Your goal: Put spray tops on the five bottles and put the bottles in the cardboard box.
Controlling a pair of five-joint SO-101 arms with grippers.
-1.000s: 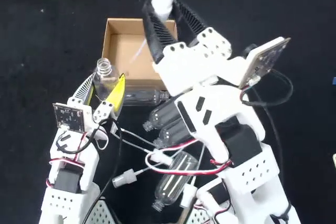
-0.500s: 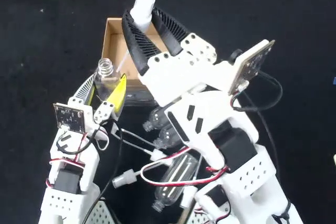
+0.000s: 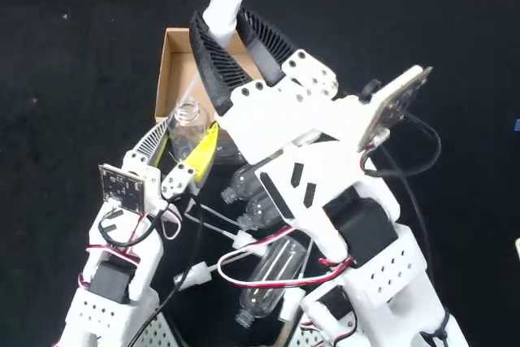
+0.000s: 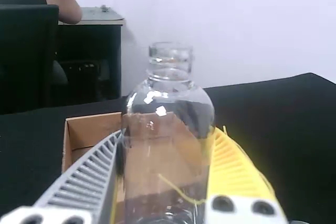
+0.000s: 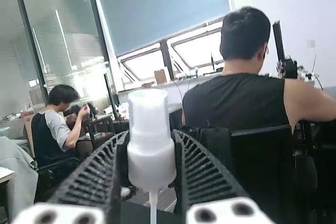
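At the near edge of the cardboard box (image 3: 180,62), the left gripper (image 3: 188,137) clasps an open bottle (image 3: 187,115) upright. Higher up, the right gripper (image 3: 225,26) pinches a spray top (image 3: 224,2). Its thin tube (image 5: 151,208) could miss the narrow neck and buckle.

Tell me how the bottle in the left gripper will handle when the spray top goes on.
The bottle looks empty, so probably light and easily dented. Its smooth round sides could twist in the left gripper. Its neck stands above the grip, so pressing the spray top on may tilt it.
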